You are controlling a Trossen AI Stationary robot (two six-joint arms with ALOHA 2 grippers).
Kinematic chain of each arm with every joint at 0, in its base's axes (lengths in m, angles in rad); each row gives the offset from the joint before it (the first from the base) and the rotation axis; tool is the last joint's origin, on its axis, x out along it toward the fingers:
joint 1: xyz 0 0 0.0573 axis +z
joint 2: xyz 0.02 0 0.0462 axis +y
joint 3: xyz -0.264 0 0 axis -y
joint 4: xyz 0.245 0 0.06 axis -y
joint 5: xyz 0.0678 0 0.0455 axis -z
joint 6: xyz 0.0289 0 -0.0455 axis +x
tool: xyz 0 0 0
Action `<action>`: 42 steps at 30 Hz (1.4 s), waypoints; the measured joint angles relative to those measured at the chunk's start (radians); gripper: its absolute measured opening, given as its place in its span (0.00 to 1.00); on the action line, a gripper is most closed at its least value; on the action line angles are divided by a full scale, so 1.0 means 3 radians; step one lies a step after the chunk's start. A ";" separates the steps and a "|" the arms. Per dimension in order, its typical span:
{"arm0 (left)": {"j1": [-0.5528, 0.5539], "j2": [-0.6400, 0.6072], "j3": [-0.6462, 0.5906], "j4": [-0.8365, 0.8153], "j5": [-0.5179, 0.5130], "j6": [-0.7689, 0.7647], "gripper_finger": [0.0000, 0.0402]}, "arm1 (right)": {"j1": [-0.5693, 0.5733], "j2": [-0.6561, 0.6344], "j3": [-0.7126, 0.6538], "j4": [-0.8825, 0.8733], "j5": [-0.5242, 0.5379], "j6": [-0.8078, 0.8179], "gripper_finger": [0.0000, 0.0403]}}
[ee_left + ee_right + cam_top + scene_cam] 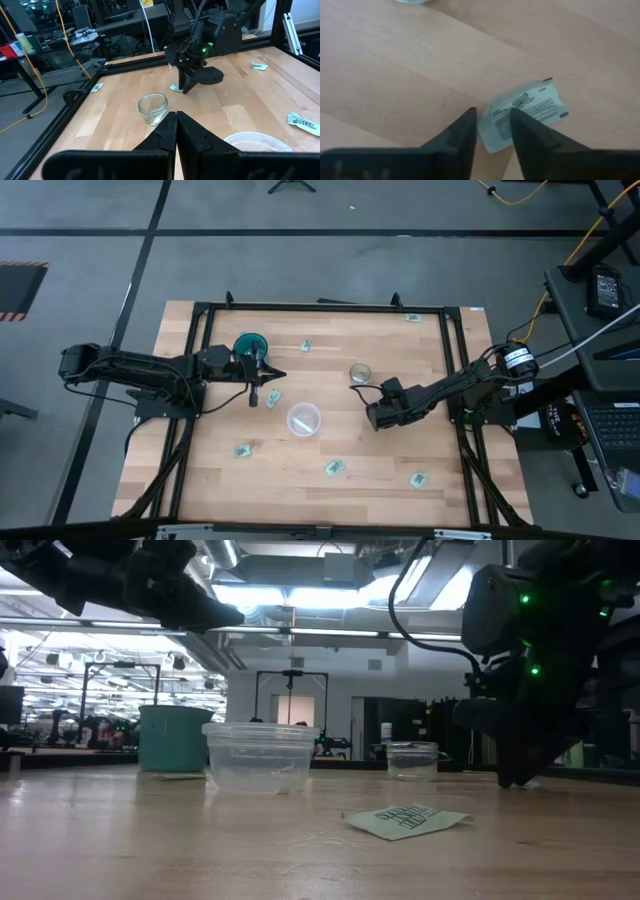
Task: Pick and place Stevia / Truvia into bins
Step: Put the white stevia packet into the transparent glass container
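Observation:
My right gripper (492,125) points down at the table next to the clear glass cup (360,372). It is partly open over one end of a white and pale green packet (527,107) that lies flat on the wood. The packet also shows at the fingertips in the left wrist view (175,88). My left gripper (176,125) is shut and empty. It hangs above the table beside the teal cup (250,345). The wide whitish cup (303,419) stands between the arms. Other packets lie flat at the near side (334,468), (242,450), (418,478). My right gripper comes from above, slanting down, with one finger on each side of the packet's near end (496,134), which lies flat on the table. I cannot tell whether the fingers touch it.
More packets lie near the teal cup (306,345), by the left gripper (272,395) and at the far right corner (413,318). A black metal frame (320,307) runs around the table top. Bare wood lies between the whitish cup and the near edge.

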 joint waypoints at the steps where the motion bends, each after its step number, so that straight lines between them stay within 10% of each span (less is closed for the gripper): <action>1: 0.0000 0.0000 0.0000 0.0000 0.0000 0.0000 0.01 | 0.0000 0.0000 -0.0001 -0.0001 0.0000 -0.0004 0.23; 7: 0.0000 0.0000 0.0000 0.0000 0.0000 0.0000 0.01 | 0.0000 0.0001 -0.0002 -0.0038 0.0006 -0.0112 0.02; 42: 0.0000 -0.0001 -0.0001 -0.0063 0.0000 0.0000 0.01 | 0.0000 -0.1244 -0.0009 -0.0010 0.0183 -0.1569 0.00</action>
